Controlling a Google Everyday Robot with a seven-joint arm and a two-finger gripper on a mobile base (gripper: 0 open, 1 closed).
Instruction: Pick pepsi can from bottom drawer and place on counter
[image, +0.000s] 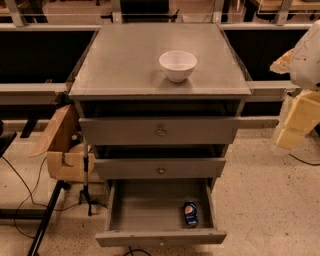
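Pepsi can (190, 214): it sits in the open bottom drawer (125, 210), near the front right corner, close to the right wall. The robot's claw (300, 117) is at the far right edge of the view, beside the cabinet at about the height of the upper drawers and well apart from the can. It is open. Above the bottom drawer are two drawers with round knobs. A white bowl (177, 65) stands on the grey counter (120, 60), right of centre. A cardboard box (62, 150) sits left of the cabinet.
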